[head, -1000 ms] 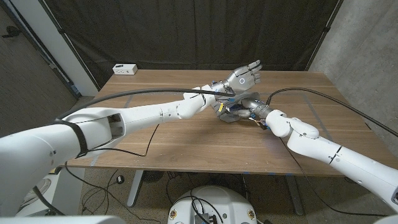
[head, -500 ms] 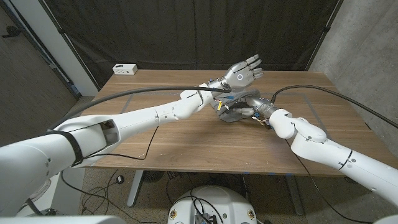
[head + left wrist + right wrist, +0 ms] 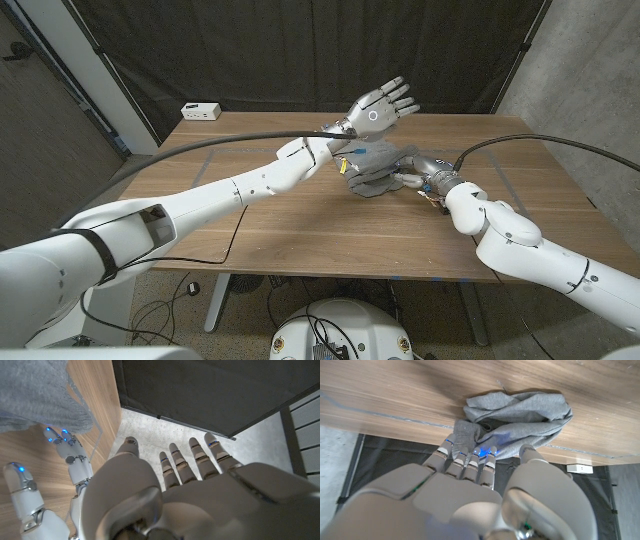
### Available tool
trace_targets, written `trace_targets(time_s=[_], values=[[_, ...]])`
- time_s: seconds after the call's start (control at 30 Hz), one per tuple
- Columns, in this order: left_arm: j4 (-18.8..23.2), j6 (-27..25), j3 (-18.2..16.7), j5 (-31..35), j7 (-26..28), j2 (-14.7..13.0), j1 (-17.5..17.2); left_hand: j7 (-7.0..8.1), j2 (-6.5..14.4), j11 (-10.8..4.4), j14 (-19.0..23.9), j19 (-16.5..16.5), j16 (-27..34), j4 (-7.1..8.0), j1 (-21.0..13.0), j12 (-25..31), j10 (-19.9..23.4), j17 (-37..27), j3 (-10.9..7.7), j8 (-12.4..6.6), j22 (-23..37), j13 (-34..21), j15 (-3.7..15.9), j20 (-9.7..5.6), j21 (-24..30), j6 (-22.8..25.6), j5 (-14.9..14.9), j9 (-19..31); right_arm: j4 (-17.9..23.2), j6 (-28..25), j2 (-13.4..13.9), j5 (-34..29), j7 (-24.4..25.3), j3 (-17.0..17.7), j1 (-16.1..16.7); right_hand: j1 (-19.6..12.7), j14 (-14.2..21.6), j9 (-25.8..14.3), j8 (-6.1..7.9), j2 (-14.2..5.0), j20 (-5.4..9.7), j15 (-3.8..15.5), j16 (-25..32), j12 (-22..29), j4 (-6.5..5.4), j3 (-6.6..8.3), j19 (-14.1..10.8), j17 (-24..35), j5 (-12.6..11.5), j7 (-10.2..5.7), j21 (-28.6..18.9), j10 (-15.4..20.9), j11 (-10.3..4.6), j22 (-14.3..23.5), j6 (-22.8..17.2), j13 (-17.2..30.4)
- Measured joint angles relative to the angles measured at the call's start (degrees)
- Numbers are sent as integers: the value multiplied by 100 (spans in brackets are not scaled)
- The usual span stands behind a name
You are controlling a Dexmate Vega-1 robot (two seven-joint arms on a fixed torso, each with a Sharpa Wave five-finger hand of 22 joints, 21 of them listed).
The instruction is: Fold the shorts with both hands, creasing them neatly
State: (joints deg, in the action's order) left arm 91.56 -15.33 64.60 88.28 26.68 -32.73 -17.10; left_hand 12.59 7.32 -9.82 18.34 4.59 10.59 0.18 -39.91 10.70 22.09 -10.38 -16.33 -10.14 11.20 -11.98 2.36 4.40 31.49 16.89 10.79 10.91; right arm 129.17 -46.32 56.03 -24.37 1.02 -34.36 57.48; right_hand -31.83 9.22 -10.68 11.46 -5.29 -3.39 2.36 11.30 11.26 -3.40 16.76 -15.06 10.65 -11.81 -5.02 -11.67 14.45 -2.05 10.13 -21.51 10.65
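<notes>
Left hand (image 3: 378, 107) raised above shorts (image 3: 372, 168), fingers spread, holding nothing. Right hand (image 3: 408, 174) fingers (image 3: 470, 457) touching shorts; grip unclear.

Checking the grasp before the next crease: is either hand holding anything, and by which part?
The left hand is raised, open and empty. The right hand's fingers touch the near edge of the bunched grey fabric shorts; a real grip cannot be told.

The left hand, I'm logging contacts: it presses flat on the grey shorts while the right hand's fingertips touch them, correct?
Not quite. The left hand is raised above the table, fingers spread, holding nothing, as the head view shows. The right hand's fingertips do touch the grey shorts, as the right wrist view shows.
</notes>
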Motion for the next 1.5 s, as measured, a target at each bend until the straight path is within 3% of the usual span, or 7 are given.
trace_targets(time_s=[0.4,0.47,0.77,1.23,1.5], values=[[634,-14,-864,-505,-244,-327,-691,-45,23,92,-4,0,0,-9,22,0,-93,-1,-53,0,1,-1,5,0,0,-101,-22,1,273,-519,40,8,475,51,93,0,61,0,1,0,1,-20,0,25,66,20,-42,0,0,-10,-1,66,5,0,-71,16],[740,-75,-1020,-852,-397,-374,-819,-64,23,103,-42,-1,1,-9,22,0,-103,-1,-53,0,1,-1,0,1,0,-81,-22,1,348,-546,27,24,588,85,121,-1,61,0,1,-1,14,-20,0,41,73,26,-55,0,0,-10,-1,123,1,0,-71,16],[1122,-154,-1687,-1597,-600,-542,-1353,-189,45,164,-72,-31,1,-36,45,0,-164,-1,-80,0,1,28,11,31,-44,-98,-21,-28,307,-368,-134,227,1141,277,250,28,81,0,1,-215,64,0,44,41,44,86,-105,16,0,-31,-1,145,-22,0,-154,15],[1537,-129,-2599,-3002,-733,-704,-2026,-368,46,301,-92,-49,1,-93,46,40,-196,-2,-150,-28,14,27,-10,94,-43,-36,-21,-27,-146,825,-568,1102,1904,952,572,9,112,0,1,-267,73,-31,44,41,84,125,-114,16,0,-10,-1,163,-41,1,-194,15],[1616,127,-3037,-4098,-755,-733,-2292,-558,159,535,-143,-81,1,-86,82,39,-284,-2,-245,-28,14,27,0,187,-43,-103,2,-26,-448,1585,-783,1597,2160,1218,672,-16,112,0,1,-303,73,-31,44,41,81,176,-114,16,0,3,-1,183,-20,1,-206,14]])
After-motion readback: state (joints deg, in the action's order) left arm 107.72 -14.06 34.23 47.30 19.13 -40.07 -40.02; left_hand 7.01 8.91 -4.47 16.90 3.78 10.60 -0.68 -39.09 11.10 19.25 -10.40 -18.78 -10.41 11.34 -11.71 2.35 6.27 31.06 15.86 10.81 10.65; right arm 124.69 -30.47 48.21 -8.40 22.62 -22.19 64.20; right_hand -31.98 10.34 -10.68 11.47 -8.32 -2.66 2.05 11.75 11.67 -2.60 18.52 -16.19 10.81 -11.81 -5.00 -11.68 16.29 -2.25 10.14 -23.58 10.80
